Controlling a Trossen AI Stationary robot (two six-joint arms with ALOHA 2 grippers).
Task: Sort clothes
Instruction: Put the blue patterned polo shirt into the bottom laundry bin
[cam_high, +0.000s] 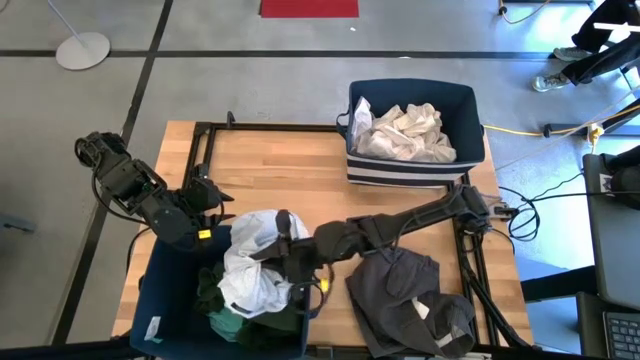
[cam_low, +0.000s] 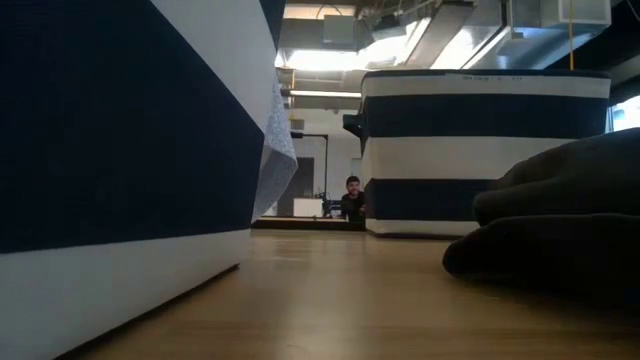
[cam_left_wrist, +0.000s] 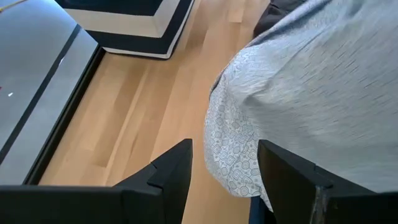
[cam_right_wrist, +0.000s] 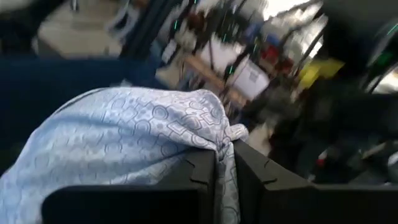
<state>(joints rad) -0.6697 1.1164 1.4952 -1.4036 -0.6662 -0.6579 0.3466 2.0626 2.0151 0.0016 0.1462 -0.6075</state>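
The far navy bin (cam_high: 415, 120) holds cream and white clothes (cam_high: 405, 132). The near-left bin (cam_high: 165, 290) holds green and teal garments (cam_high: 240, 320). Above it, the right pincer (cam_high: 285, 235) pinches a patterned white garment (cam_high: 255, 265). The left pincer (cam_high: 222, 214) stands spread nearby. A dark grey garment (cam_high: 410, 300) lies on the desk (cam_high: 280, 170). No writing is readable.

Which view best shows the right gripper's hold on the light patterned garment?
The right wrist view: the right gripper pinches a fold of the light patterned garment. The high view shows the garment draped over the near bin. The left wrist view shows only cloth; the low view only an edge.
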